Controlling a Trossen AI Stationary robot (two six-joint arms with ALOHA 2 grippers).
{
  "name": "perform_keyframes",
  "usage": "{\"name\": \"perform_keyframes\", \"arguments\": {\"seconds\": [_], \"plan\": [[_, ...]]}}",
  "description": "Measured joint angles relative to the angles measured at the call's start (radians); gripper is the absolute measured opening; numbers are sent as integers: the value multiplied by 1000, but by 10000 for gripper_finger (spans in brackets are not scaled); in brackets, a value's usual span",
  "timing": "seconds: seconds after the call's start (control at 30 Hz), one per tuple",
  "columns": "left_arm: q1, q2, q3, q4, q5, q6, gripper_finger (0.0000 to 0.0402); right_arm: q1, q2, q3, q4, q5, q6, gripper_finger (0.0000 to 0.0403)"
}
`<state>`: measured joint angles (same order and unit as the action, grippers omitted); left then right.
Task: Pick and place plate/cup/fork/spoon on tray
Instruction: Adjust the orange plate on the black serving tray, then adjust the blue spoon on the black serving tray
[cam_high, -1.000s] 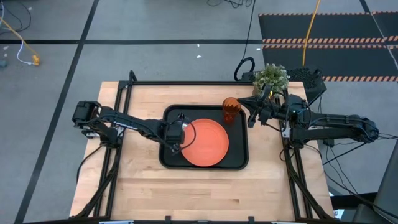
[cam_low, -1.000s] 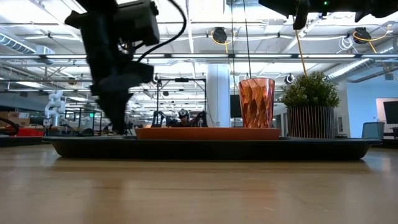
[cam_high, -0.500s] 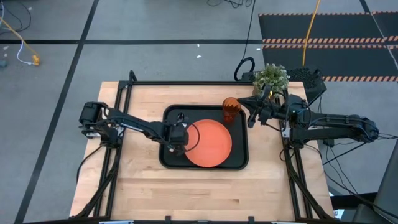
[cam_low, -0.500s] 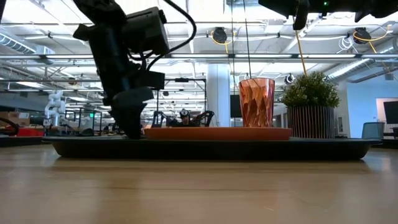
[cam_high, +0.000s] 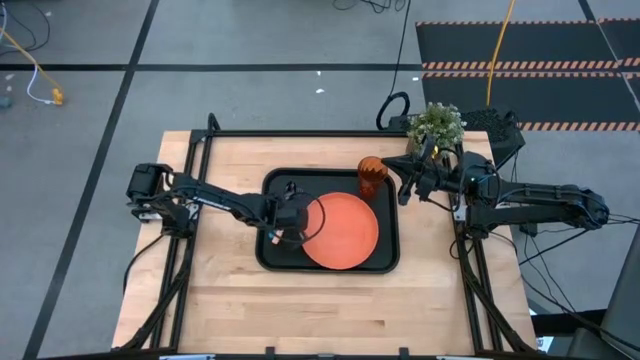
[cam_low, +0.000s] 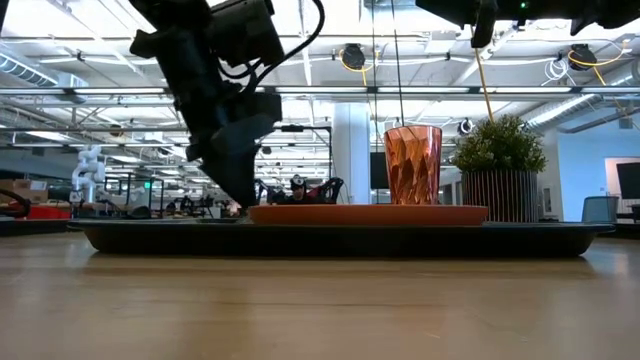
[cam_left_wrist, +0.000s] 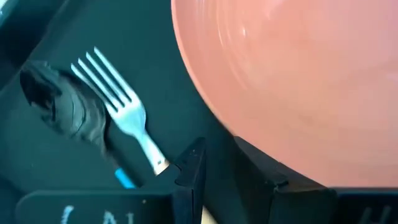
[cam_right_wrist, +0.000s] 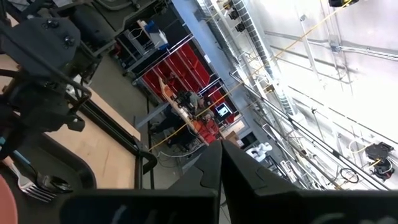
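Observation:
The black tray (cam_high: 275, 255) lies mid-table. On it rest the orange plate (cam_high: 342, 232), flat on the tray floor, and the amber ribbed cup (cam_high: 371, 177), upright at the far right corner. The fork (cam_left_wrist: 118, 96) lies on the tray floor left of the plate, with the spoon's blue handle (cam_left_wrist: 125, 180) beside it. My left gripper (cam_left_wrist: 221, 180) points down onto the tray at the plate's left rim and is part open with a narrow gap, holding nothing. My right gripper (cam_high: 403, 188) is shut and empty, raised beside the plant. My left gripper has the fork's tan handle (cam_left_wrist: 163, 165) running beneath one of its two fingers, which come from above, slanting down from the table's left. The tines end (cam_left_wrist: 102, 71) lies on the tray floor. The outer side of one finger (cam_left_wrist: 267, 177) is against the plate's left rim (cam_left_wrist: 239, 134).
A potted green plant (cam_high: 435, 125) stands off the tray at the table's far right, next to my right arm. Bare wood lies in front of the tray and to its left. The tray's low rim (cam_low: 330, 240) bounds the plate.
My left gripper has gone toward the table's right edge, low over the tray floor. The plate has slid right with it across the tray and stays flat. The cup and my right arm have kept still.

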<state>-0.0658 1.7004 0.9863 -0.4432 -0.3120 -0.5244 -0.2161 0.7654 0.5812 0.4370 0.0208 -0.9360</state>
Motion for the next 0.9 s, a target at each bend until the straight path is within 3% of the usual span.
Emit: {"name": "perform_keyframes", "arguments": {"seconds": [0.4, 0.73, 0.9], "plan": [[0, 0, 0, 137, -16, 60, 81, 0, 0, 0, 0, 0, 0, 0], [22, 0, 0, 771, -56, 291, 81, 0, 0, 0, 7, -76, 15, 0], [24, -1, 0, 1055, -56, 494, 81, 0, 0, 0, -2, -73, 25, 0]]}}
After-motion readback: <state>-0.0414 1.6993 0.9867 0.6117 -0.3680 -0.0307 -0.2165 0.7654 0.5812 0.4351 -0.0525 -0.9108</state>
